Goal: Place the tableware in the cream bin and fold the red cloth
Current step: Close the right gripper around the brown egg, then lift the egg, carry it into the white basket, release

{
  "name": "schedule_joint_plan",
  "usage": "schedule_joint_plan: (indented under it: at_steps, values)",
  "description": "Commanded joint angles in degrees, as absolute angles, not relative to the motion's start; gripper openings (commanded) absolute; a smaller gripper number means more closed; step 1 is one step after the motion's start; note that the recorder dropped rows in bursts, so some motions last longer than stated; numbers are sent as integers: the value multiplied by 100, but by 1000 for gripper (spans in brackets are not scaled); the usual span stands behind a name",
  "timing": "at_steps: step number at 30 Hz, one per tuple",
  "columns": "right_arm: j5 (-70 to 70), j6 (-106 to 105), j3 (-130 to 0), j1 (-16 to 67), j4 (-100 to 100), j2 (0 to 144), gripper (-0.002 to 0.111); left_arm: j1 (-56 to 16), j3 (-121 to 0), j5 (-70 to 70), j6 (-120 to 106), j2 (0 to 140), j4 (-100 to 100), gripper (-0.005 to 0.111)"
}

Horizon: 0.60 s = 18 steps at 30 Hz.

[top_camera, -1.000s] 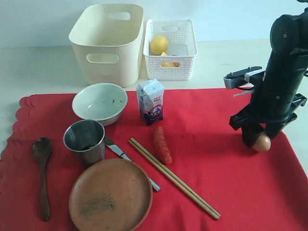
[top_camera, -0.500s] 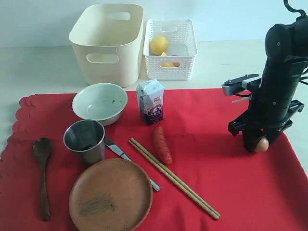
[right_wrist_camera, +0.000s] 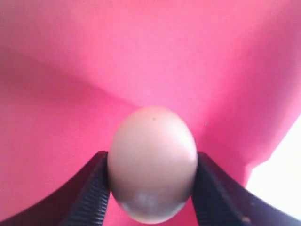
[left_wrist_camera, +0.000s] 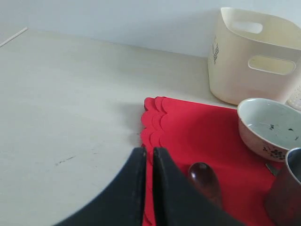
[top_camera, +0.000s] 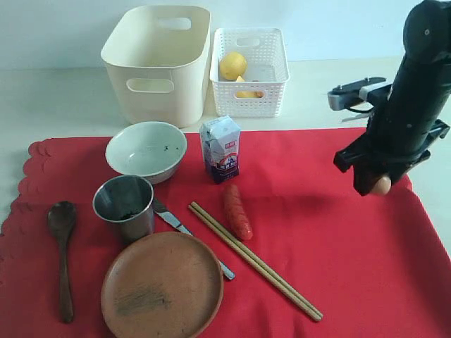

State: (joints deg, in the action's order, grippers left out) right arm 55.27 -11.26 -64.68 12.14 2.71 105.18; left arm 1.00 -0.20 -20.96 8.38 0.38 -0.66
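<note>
Right gripper (top_camera: 379, 184) is clamped on the brown egg (right_wrist_camera: 151, 162), held above the red cloth (top_camera: 317, 239). Excess squeeze could crack the shell; a slack grip could drop it. The brown plate (top_camera: 162, 285) and other tableware lie on the cloth, outside the cream bin (top_camera: 176, 98).

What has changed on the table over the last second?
The right end effector closed on the egg and lifted it up off the red cloth. The bowl, steel cup, plate, milk carton and sausage stayed where they were, and the left end effector stayed shut.
</note>
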Motion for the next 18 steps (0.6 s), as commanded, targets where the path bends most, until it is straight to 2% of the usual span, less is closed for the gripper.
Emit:
schedule_joint_plan:
  at_steps: [1,11,18]
  values:
    - [5225,-1476,-6506,1195,848,10086,0,107,0,-2070,849,0,-87,8]
    - [4698,-3886,-6506,1195,3897,9631,0,107,0,-2070,849,0,-87,8]
    - [3671,-4531,-6564,1195,4627,9631,0,107,0,-2070,849,0,-87,8]
